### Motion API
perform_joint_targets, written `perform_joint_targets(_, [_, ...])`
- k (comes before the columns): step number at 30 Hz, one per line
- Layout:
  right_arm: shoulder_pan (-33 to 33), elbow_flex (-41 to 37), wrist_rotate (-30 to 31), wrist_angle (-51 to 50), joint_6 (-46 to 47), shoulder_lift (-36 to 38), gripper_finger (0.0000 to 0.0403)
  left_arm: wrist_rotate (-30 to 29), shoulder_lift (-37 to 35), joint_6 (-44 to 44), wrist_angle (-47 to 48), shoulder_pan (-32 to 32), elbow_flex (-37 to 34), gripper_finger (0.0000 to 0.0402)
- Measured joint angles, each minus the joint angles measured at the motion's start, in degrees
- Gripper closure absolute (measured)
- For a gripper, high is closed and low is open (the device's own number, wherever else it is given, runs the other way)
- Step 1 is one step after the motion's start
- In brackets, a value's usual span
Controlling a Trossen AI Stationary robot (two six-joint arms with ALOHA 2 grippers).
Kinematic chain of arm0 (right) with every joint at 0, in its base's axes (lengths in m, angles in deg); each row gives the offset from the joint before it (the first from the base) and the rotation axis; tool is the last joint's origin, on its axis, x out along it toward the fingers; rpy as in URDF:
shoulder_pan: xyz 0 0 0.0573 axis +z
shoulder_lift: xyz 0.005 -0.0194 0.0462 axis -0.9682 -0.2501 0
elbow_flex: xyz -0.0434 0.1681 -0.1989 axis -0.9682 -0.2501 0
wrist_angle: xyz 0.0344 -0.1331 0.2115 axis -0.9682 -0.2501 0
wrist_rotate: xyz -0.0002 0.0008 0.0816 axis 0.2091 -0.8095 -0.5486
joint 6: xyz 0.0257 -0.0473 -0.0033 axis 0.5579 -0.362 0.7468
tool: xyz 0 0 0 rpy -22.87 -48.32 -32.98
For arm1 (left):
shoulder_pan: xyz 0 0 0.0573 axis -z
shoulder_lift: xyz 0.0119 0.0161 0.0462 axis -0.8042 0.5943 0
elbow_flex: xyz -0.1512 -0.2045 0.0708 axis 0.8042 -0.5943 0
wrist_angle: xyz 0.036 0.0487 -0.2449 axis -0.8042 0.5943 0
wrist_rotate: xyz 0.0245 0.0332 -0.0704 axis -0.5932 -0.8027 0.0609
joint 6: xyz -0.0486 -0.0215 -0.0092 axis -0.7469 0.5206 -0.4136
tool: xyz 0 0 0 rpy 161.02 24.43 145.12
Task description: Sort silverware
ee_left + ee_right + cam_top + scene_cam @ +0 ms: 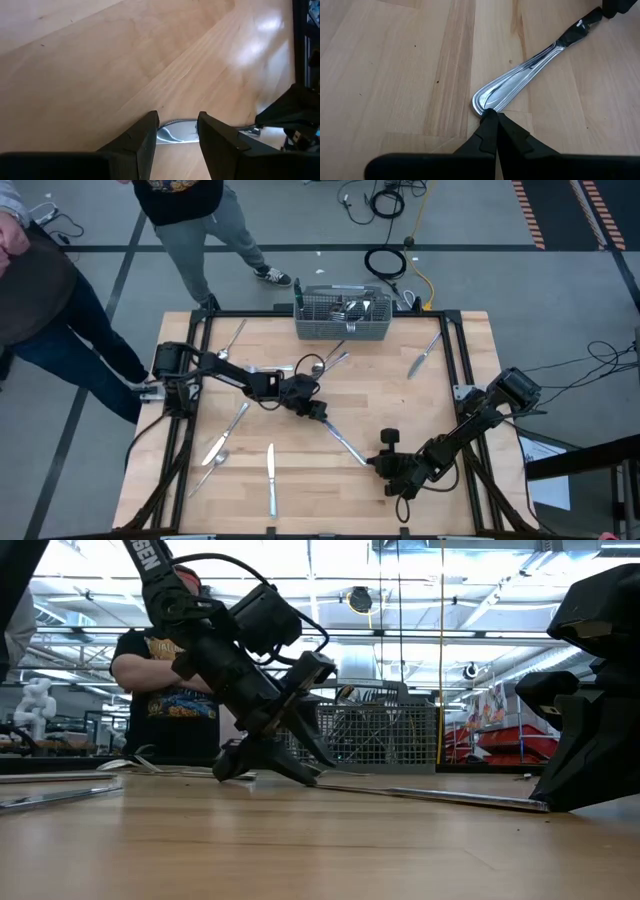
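Steel lies scattered over the wooden desk [440, 390] in the high view: the left tool [322, 412] sits at one end of a long utensil [345, 442] mid-desk, and the right tool [385, 463] sits at its other end. More silverware lies around: a knife [270, 478] near the front edge, a piece [424, 353] towards the right rear, and several loose pieces beside the wire basket [343, 317] at the back. A person [190, 225] stands just beyond the desk.

From the low view, the left arm slants steeply down, its tool [268, 768] at the surface, and the utensil [440, 796] lies flat. Pressing harder could jam the fingers or skid the piece away.

Seen from the left wrist, the fingers [145, 145] are parted, straddling the utensil's end [172, 133], not clamped on it. A flat, thin piece may slip out as they close.

In the right wrist view, the right tool [492, 117] is shut, tips touching the handle end [487, 100], holding nothing. Any nudge from it could turn the utensil under the other arm, and the two arms are close enough to collide.
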Motion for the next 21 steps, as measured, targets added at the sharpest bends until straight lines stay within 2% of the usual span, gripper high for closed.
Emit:
perform_joint_targets(9, [0.05, 0.00, -0.02, 0.00, 1.63, 0.00, 0.0403, 8.24, -0.15, 4.34, 4.08, -3.12, 0.22, 0.0249])
perform_joint_targets(21, [0.09, -0.02, -0.02, 0.11, 0.09, 0.00, 0.0403, 7.83, -0.20, 8.50, 4.77, -3.00, 0.22, 0.0250])
